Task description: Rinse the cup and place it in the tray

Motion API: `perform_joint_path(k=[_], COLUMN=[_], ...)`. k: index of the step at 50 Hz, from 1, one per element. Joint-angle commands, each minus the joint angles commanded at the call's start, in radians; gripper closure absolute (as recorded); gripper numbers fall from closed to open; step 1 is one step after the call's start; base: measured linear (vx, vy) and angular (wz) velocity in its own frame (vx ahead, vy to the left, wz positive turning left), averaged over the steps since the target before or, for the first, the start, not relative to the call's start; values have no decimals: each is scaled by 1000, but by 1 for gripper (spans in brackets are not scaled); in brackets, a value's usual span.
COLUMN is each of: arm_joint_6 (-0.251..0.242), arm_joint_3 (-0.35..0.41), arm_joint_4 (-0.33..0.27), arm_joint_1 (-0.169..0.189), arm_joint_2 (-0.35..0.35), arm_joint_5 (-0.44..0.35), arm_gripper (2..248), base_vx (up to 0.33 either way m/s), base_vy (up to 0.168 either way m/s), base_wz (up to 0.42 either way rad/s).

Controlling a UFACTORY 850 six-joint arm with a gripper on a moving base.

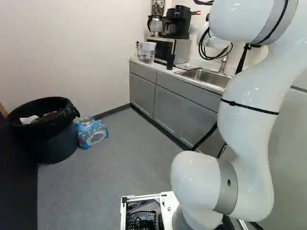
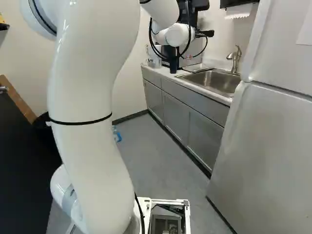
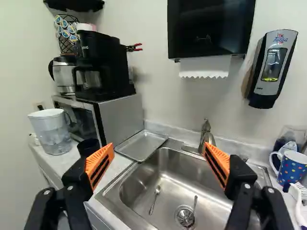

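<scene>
White arm (image 1: 256, 143), grey rings (image 1: 227, 187), seemingly plastic black ties (image 2: 82, 123)

The round blue ceramic mug (image 3: 292, 169) carries multicoloured dots — loud against the plain silver-grey of the shallow rectangular metal tray (image 3: 140, 145) and the boxy steel sink (image 3: 108, 199). Flat rubbery-looking pads (image 3: 96, 160) are bright orange, striped black; the boxy plastic coffee maker (image 3: 113, 64) is black.

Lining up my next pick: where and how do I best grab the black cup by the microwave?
I'd close the open hand around the upper sides of the black cup, coming level from the front edge of the counter. It stands upright, fairly straight-sided, with no handle in sight; the microwave behind it likely blocks the far side.
</scene>
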State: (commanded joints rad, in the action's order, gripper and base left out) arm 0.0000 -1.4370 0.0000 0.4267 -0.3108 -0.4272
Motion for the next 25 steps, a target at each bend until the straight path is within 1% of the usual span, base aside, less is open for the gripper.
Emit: perform_joint_path(k=[12, 25], arm_joint_6=[0, 0], arm_joint_3=[-20, -42], arm_joint_4=[0, 0], arm_joint_1=[2, 11], arm_joint_2=[4, 8], arm_joint_5=[68, 143], arm_gripper=[3, 3], base_vx=[0, 0], base_vy=[0, 0], base_wz=[0, 0])
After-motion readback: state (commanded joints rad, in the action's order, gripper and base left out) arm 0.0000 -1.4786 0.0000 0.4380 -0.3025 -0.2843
